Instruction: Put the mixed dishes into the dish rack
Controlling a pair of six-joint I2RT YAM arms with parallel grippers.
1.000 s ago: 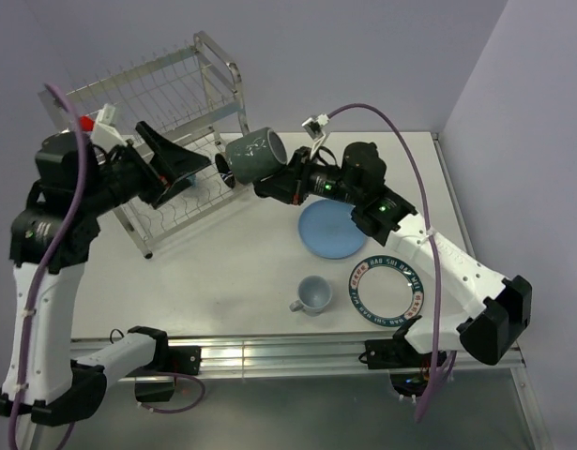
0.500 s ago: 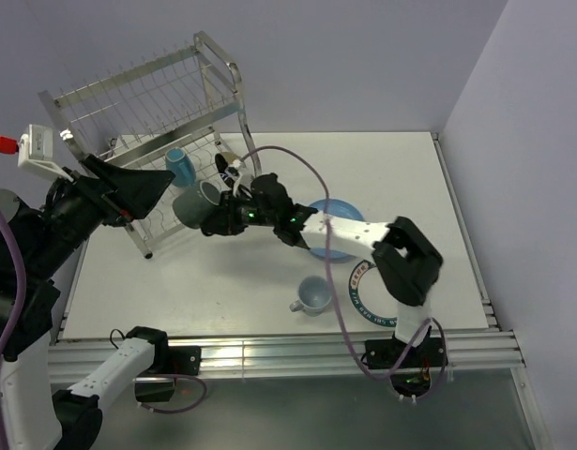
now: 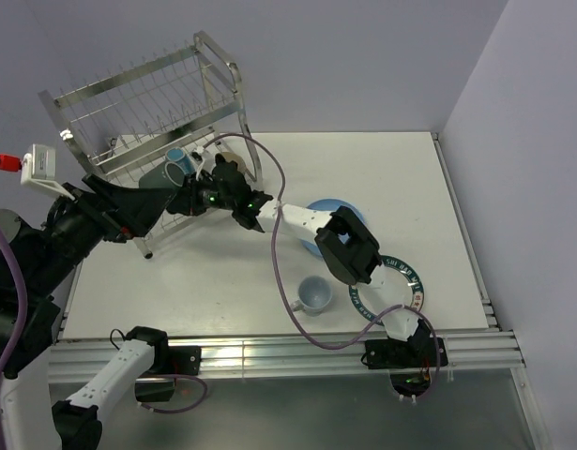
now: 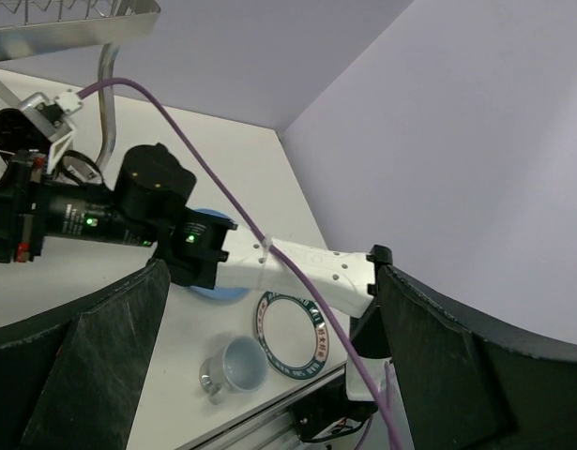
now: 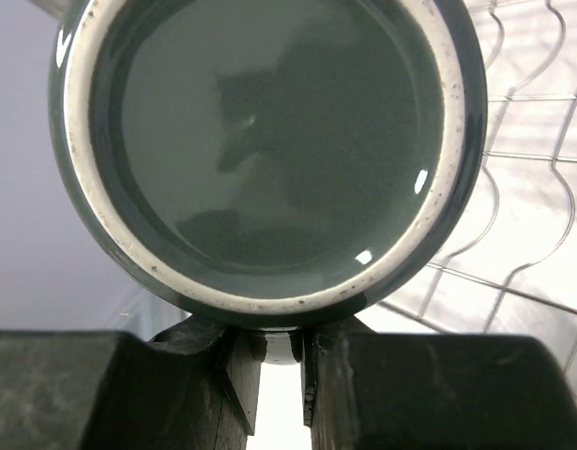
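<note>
Right pincer (image 5: 279, 352) gripping dark mug (image 5: 269, 150) (empty), blue mug (image 3: 178, 161) in rack (image 3: 215, 50)

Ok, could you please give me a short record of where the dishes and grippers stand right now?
Right gripper: shut on dark mug, at the lower shelf of the dish rack
Left gripper: open, holding nothing, beside the rack
Blue mug: on the lower shelf
On table: light-blue plate, white lettered plate, pale cup
Unclear: whether the dark mug touches the shelf
</note>
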